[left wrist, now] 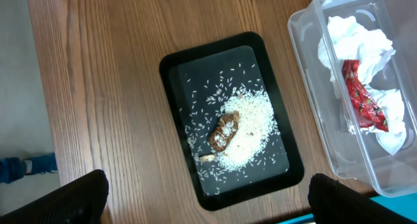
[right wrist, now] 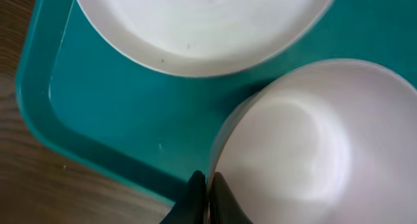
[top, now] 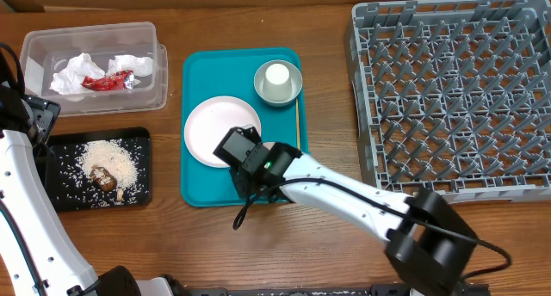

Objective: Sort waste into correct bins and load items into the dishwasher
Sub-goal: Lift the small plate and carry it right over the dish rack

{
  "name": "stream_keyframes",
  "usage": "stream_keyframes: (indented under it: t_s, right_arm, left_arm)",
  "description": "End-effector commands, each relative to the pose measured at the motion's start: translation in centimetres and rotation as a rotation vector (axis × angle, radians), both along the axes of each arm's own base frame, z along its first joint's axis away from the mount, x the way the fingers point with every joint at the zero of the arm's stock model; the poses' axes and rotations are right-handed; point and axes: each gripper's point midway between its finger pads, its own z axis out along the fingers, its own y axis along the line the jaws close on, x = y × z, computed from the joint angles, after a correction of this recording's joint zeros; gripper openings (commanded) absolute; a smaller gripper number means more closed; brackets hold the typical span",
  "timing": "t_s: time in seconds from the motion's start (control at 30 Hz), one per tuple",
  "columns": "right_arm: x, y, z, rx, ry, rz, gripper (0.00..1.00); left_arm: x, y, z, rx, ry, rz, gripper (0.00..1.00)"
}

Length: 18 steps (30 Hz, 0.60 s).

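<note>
While low over teal tray (right wrist: 98, 120), right gripper (right wrist: 206, 196) tight on pinkish dish (right wrist: 306, 152).

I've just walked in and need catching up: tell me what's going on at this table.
The right pincer is shut on the rim of the smaller dish, which is being lifted off the teal tray beside the large white plate. The left pincer hangs open above the black tray of rice and a brown lump. Napkins and a red wrapper lie in the clear tub. Nothing is seen in the dish rack yet.
</note>
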Motion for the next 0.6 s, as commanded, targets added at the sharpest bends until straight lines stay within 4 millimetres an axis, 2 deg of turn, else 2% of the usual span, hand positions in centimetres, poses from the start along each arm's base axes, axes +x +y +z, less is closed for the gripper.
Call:
stream_keyframes:
  t_s: [0.0,0.13,0.3,0.43,0.57]
  right_arm:
    - [2.5,-0.8,7.8,0.110,-0.089,-0.068,0.04]
    - [4.9,-4.9,13.6,0.151,-0.130,-0.172,0.04]
    - [8.9,-12.8,20.1,0.248,-0.219,-0.319,0.04]
    - [11.3,-19.8,23.0,0.383,-0.226,-0.388,0.04]
    - [12.9,-27.2,23.9,0.558,-0.194,-0.439,0.04]
  left_arm:
    - [-0.1,-0.2,0.1,-0.005,-0.014,0.016,1.00]
    - [-0.1,-0.2,0.1,-0.005,-0.014,0.016,1.00]
    - [-0.1,-0.2,0.1,-0.005,-0.014,0.016,1.00]
    - [-0.1,-0.2,0.1,-0.005,-0.014,0.016,1.00]
    - [-0.1,-0.2,0.1,-0.005,-0.014,0.016,1.00]
